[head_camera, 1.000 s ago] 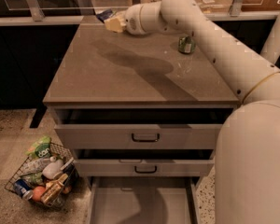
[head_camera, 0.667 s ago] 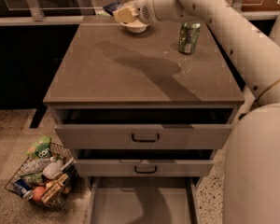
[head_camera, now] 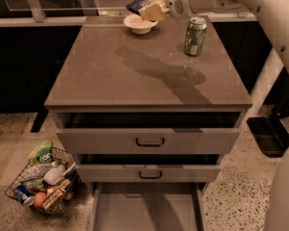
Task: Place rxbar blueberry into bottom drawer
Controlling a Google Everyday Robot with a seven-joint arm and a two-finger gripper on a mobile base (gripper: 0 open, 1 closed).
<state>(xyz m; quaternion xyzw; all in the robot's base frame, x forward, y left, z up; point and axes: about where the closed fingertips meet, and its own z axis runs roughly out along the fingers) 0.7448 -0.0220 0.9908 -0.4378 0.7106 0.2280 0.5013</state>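
The rxbar blueberry [head_camera: 135, 5] is a dark navy-blue bar. It sticks out to the left of my gripper [head_camera: 145, 9], which is shut on it at the far edge of the cabinet top. The gripper holds it just above a white bowl [head_camera: 139, 23]. The bottom drawer [head_camera: 106, 211] is pulled out at the foot of the cabinet and shows a plain grey floor. It lies far below and in front of the gripper.
A green soda can [head_camera: 195, 35] stands on the cabinet top [head_camera: 135, 76] to the right of the bowl. The two upper drawers [head_camera: 149, 141] are slightly open. A wire basket [head_camera: 43, 179] of items sits on the floor to the left. A dark object [head_camera: 269, 134] lies on the floor to the right.
My gripper has moved right along the far edge with the blue bar and risen off the white bowl, which now shows in full.
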